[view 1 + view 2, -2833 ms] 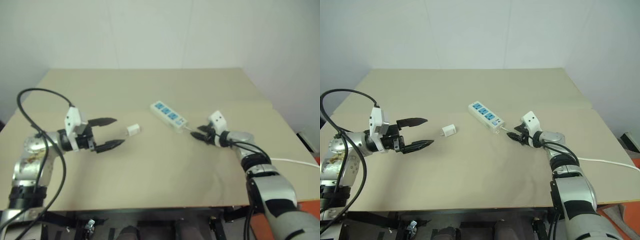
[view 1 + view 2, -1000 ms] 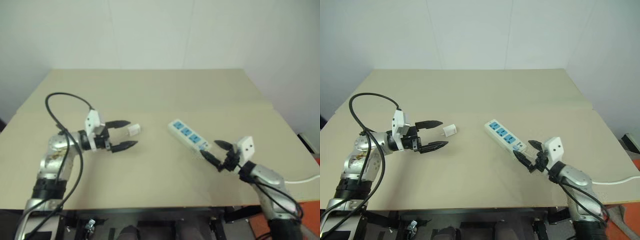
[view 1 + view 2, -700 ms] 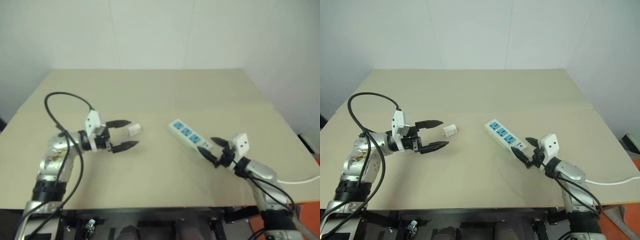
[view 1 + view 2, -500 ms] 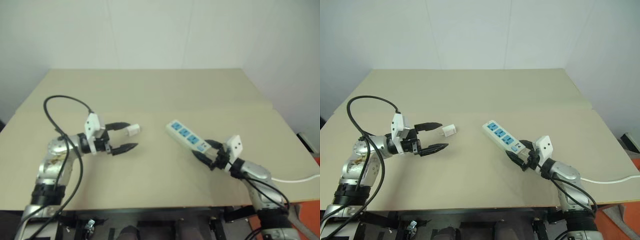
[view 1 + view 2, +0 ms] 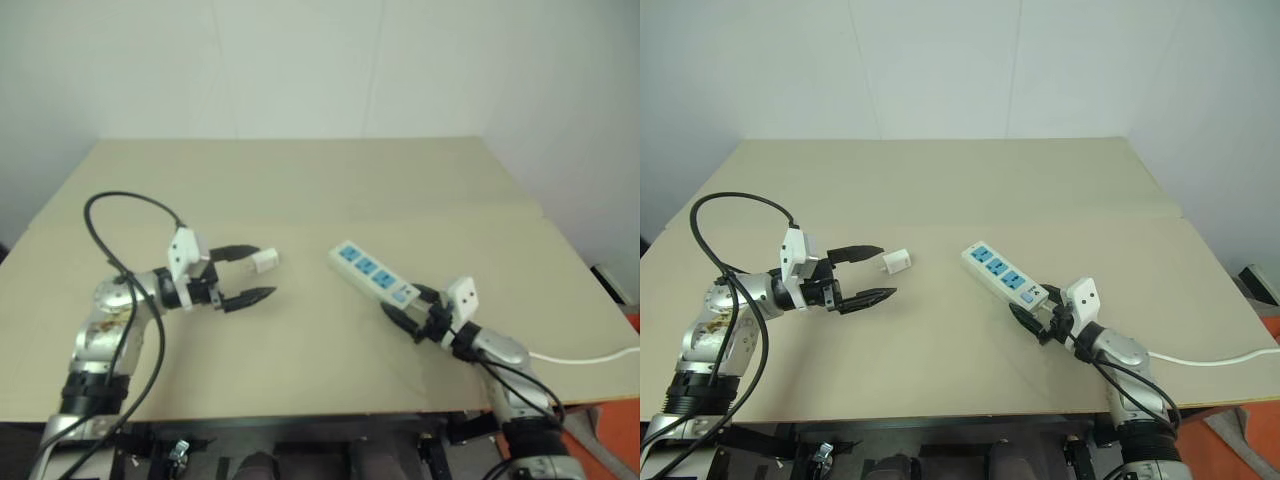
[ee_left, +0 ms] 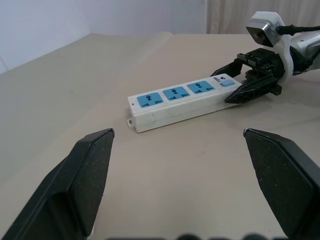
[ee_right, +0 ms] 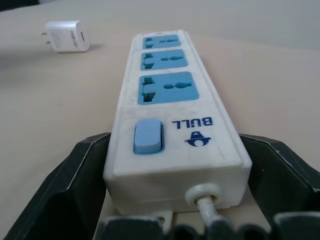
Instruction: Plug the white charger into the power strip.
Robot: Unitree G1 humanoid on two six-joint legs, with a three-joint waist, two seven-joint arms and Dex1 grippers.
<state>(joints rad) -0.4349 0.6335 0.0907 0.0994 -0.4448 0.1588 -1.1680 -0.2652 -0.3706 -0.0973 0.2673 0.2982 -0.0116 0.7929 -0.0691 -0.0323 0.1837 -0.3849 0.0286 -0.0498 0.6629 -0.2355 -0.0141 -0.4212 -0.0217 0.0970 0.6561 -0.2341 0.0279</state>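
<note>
The white charger [image 5: 896, 262] lies on the tan table [image 5: 940, 180], its prongs pointing away from the strip. My left gripper [image 5: 886, 272] hovers open right beside it, the far fingertip just short of the charger and nothing between the fingers. The power strip [image 5: 1002, 272] lies flat and slanted, its three blue sockets facing up. My right gripper [image 5: 1033, 308] straddles the strip's switch end where the cable leaves. In the right wrist view its fingers [image 7: 85, 180] lie against both side walls of the power strip [image 7: 170, 100], with the charger [image 7: 65, 36] beyond.
The strip's thin white cable [image 5: 1200, 357] trails off toward the table's right edge. A black cable loop [image 5: 730, 210] arches over my left arm. A white wall stands behind the table. Open tabletop lies between charger and strip.
My right gripper has moved up to the strip's switch end and its fingers have come in around it. The strip has shifted right and toward me. My left gripper stays open by the charger.
</note>
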